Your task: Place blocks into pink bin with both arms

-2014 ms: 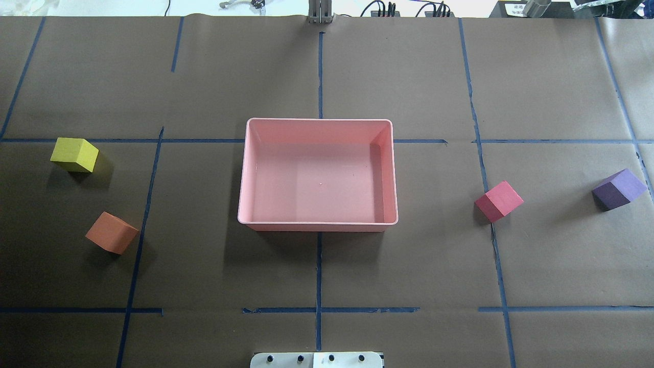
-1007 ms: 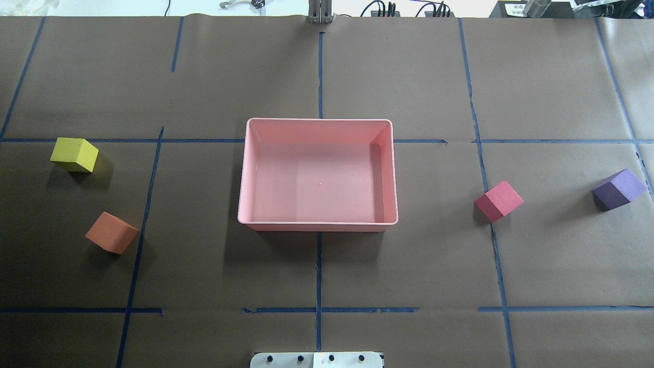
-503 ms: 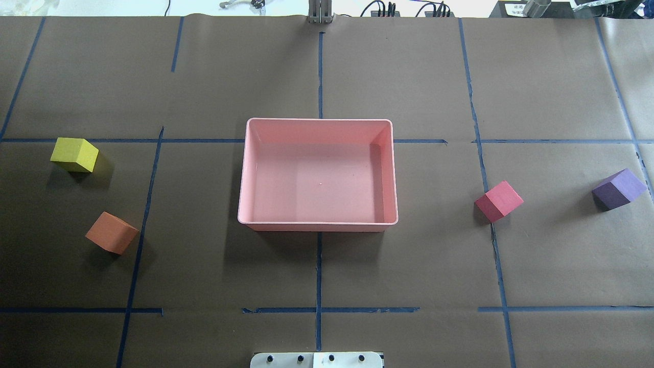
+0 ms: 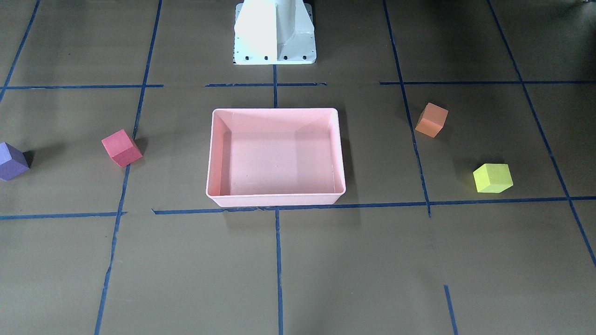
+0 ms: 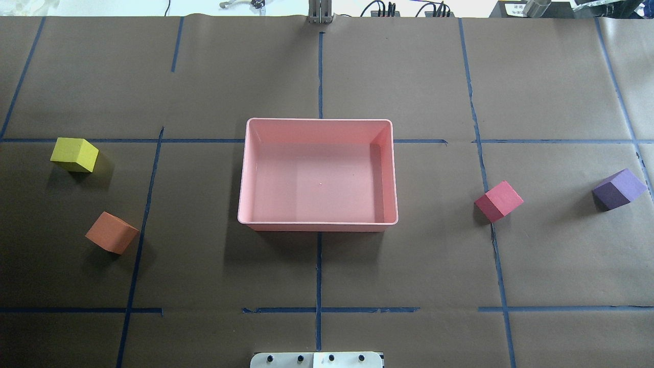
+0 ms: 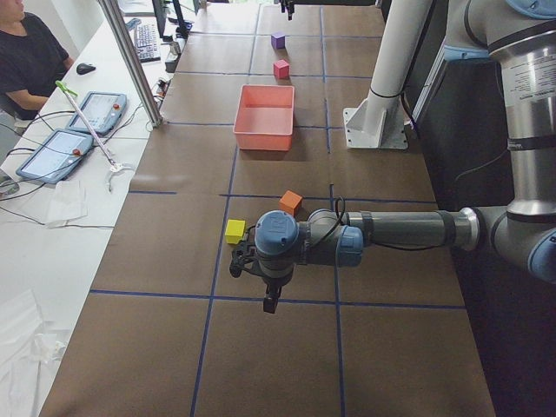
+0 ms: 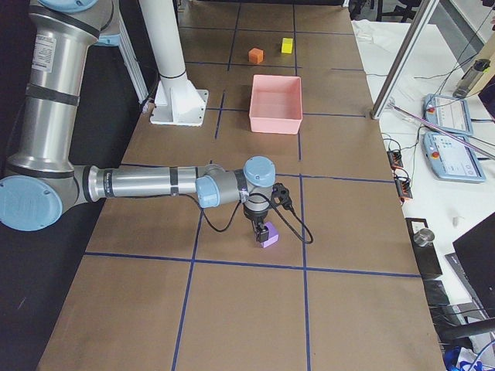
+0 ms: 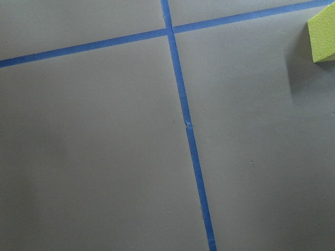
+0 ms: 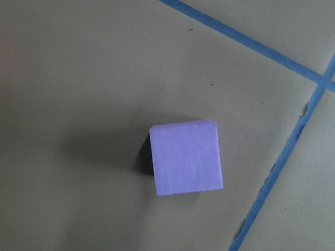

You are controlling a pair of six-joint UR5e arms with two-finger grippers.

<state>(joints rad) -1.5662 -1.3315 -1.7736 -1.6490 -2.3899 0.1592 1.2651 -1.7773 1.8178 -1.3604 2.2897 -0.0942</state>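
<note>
The pink bin [image 5: 317, 223] sits empty at the table's middle. The yellow-green block [image 5: 74, 154] and the orange block [image 5: 112, 233] lie to its left. The red block [image 5: 498, 201] and the purple block [image 5: 618, 189] lie to its right. My left gripper [image 6: 268, 300] shows only in the exterior left view, well above the table just beyond the yellow-green block [image 6: 235, 231]. My right gripper [image 7: 259, 224] shows in the exterior left and right views, right above the purple block [image 7: 267, 234], which fills the right wrist view [image 9: 186, 157]. Both grippers are open.
The white pedestal base [image 4: 274, 32] stands in front of the bin. Blue tape lines cross the brown table cover. A side bench with control tablets [image 6: 91, 113], a metal pole [image 6: 130, 61] and a seated operator [image 6: 30, 56] runs along the table's far edge.
</note>
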